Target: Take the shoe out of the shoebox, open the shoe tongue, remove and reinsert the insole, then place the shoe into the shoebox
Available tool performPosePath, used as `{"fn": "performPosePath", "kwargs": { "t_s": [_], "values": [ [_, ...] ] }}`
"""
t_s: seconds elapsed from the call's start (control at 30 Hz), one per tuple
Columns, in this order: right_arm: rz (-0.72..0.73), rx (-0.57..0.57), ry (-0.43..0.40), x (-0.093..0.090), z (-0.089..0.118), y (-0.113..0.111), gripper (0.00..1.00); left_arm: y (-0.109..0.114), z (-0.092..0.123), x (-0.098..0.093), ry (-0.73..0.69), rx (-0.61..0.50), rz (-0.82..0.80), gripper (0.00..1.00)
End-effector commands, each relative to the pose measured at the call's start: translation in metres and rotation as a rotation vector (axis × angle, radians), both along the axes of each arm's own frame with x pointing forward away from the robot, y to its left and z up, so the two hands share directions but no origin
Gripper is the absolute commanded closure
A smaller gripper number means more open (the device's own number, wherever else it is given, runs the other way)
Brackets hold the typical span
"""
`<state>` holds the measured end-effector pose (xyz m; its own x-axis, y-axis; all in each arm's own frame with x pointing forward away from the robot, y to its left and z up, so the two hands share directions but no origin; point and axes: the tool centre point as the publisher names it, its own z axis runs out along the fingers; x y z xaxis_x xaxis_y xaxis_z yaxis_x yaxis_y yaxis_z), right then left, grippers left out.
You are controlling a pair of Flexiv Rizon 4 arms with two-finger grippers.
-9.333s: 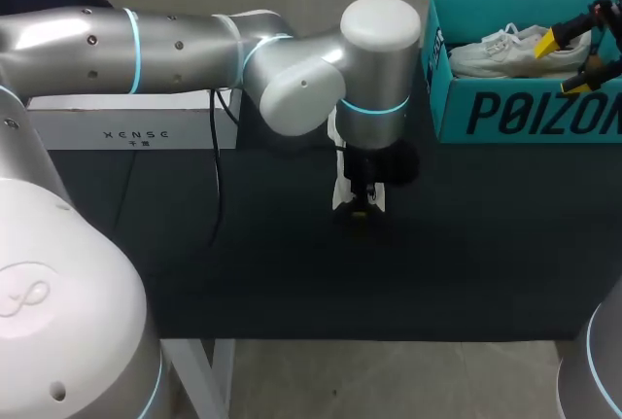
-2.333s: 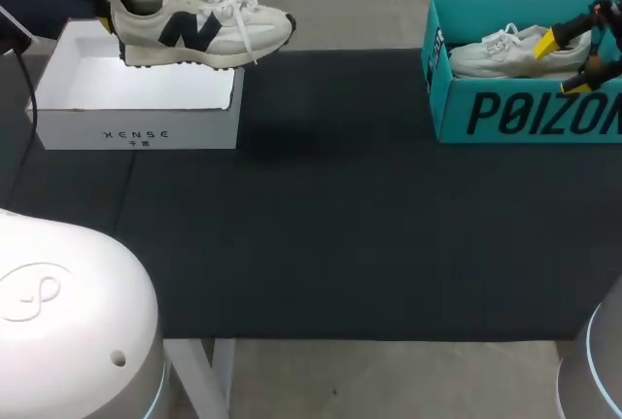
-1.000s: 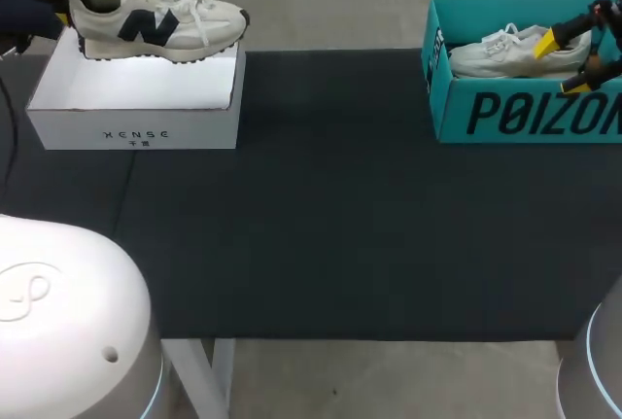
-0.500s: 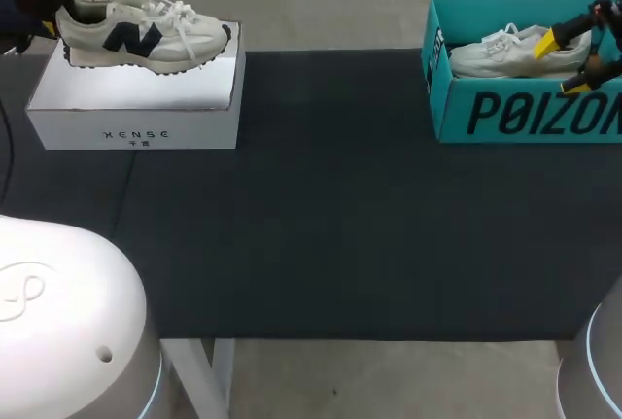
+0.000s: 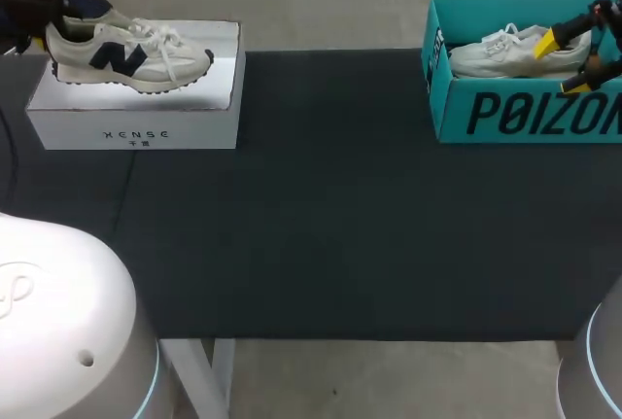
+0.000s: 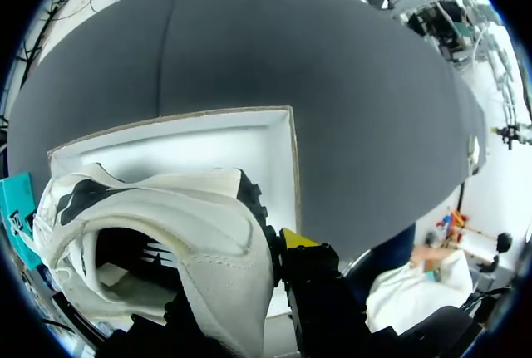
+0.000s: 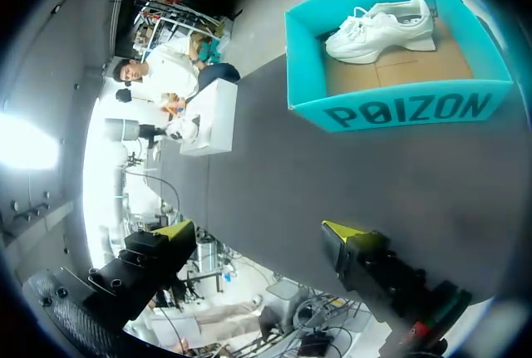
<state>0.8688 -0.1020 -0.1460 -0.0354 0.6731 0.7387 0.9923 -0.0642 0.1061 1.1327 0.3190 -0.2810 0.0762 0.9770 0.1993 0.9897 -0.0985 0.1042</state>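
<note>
At the far left of the table, the left gripper (image 5: 43,28) holds the cream sneaker (image 5: 126,54) by its heel over the open white shoebox (image 5: 136,132), toe pointing right. The grip looks clamped on the heel collar. Only one yellow fingertip (image 6: 295,237) shows, outside the heel, and the other is hidden by the shoe.

Whether the sole already rests on the box floor or hangs just above it cannot be told. The sneaker sits toward the box's left end. If it is let go at a tilt, the heel could catch on the rim there, or the shoe could roll onto its side. A pinch on the soft collar alone might also slip.

The insole and tongue are hard to make out inside the dark shoe mouth. The black mat (image 5: 330,225) fills the middle.

At the far right, a teal box (image 5: 515,113) holds a white sneaker (image 5: 515,50). The right gripper (image 7: 259,233) hangs by it with fingers wide apart and nothing between them, partly cut off in the overhead view.
</note>
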Motion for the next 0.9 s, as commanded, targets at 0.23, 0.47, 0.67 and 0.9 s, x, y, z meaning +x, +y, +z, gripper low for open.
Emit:
{"fn": "performPosePath", "kwargs": {
  "t_s": [0.23, 0.47, 0.67, 0.9],
  "values": [
    [0.0, -0.003, 0.002, 0.001, 0.0, 0.0, 0.0, -0.004, -0.03, 0.007, 0.022, -0.006, -0.042, 1.0],
    [0.0, -0.003, 0.002, 0.001, 0.0, 0.0, 0.0, -0.005, -0.054, 0.006, 0.049, -0.004, -0.045, 1.0],
    [0.0, -0.003, 0.002, 0.001, 0.0, 0.0, 0.0, -0.008, -0.067, 0.005, 0.066, -0.023, -0.032, 1.0],
    [0.0, -0.003, 0.002, 0.001, 0.0, 0.0, 0.0, -0.003, -0.083, 0.006, 0.092, -0.011, -0.025, 1.0]
  ]
}}
